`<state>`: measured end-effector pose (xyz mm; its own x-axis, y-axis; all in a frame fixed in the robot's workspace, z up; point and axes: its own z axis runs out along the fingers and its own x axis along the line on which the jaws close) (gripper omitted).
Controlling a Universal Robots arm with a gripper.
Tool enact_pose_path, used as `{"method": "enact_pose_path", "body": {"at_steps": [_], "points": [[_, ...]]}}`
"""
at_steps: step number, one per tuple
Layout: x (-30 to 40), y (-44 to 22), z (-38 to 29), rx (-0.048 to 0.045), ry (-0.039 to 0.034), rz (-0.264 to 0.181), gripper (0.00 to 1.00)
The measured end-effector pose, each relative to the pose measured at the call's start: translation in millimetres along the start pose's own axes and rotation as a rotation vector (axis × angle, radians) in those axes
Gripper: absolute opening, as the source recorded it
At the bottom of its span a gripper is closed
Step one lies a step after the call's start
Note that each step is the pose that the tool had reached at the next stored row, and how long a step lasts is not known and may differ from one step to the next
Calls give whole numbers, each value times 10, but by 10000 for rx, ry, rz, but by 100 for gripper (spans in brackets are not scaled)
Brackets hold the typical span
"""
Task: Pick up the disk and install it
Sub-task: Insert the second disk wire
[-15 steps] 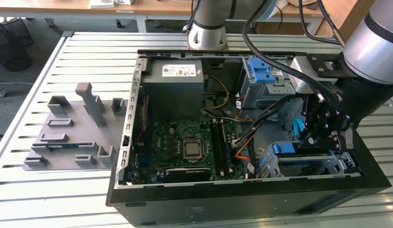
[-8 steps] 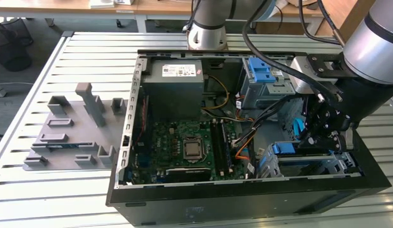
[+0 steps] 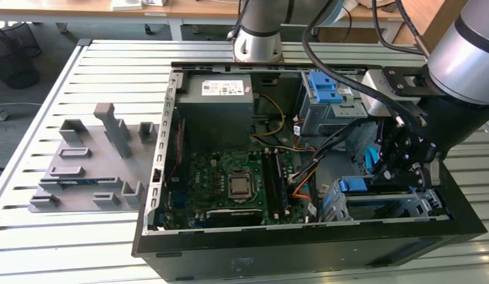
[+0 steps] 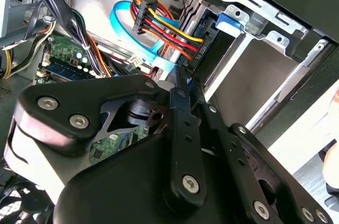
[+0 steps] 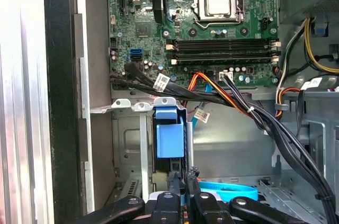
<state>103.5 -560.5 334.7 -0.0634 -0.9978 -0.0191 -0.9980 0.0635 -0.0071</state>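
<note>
The disk [image 5: 169, 138] sits upright in the grey metal drive cage [image 5: 124, 144] at the case's near corner on the exterior view's right. Only its blue carrier end shows; the silver body is hidden. In the exterior view the same blue end [image 3: 353, 184] stands at the cage's top. My gripper [image 5: 183, 180] hangs just above and behind that blue end, fingers nearly shut, most likely with something between them. In the second wrist view the fingertips [image 4: 180, 80] are near the bundle of red, yellow and black power wires [image 4: 169, 33]. The gripper [image 3: 390, 176] is near the case's open top.
The open black tower case [image 3: 252, 251] lies on a slatted table. Inside are the motherboard [image 3: 228, 183], a grey power-supply box [image 3: 220, 97], an upper cage with blue latches [image 3: 327, 94], and loose cables including a light-blue data cable [image 5: 228, 189]. A grey fixture plate [image 3: 86, 171] lies left.
</note>
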Motion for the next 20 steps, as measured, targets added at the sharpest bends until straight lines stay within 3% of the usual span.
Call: {"method": "enact_pose_path", "body": {"at_steps": [20], "points": [[2,-14,60,-2,-17,0,17]]}}
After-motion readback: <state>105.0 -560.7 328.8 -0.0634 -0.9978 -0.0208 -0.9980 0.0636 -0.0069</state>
